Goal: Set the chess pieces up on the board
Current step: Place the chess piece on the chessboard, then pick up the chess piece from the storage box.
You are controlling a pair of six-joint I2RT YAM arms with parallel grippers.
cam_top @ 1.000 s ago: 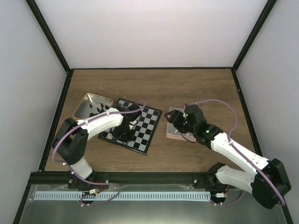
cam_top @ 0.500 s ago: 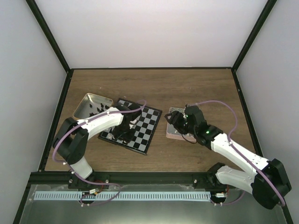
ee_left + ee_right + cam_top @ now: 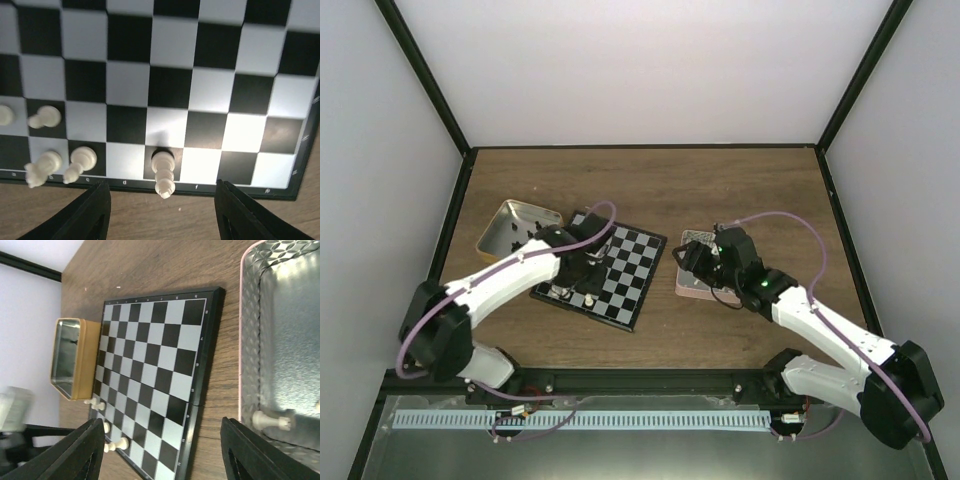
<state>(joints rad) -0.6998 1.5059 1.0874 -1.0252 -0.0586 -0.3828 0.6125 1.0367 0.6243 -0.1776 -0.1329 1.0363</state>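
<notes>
The board (image 3: 635,265) lies left of centre, black and pale grey. Several cream-white chess pieces stand in the two rows along its near left edge. In the left wrist view one white piece (image 3: 163,172) stands upright on a black square of the edge row, free between my left gripper's (image 3: 162,216) open fingers (image 3: 95,215). Four more white pieces (image 3: 80,162) stand to its left. My right gripper (image 3: 695,262) hangs open and empty at the left side of the pink-rimmed tin (image 3: 280,315), where a white piece (image 3: 270,421) lies on its side.
A gold tin (image 3: 517,228) with black pieces sits against the board's far left corner. The pink-rimmed tin (image 3: 700,268) lies on the wooden table to the right of the board. Black frame rails edge the table.
My left gripper has opened and let go of the white piece on the board's edge row, then drawn back from it; the arm's elbow swung left. The right arm barely moved.
</notes>
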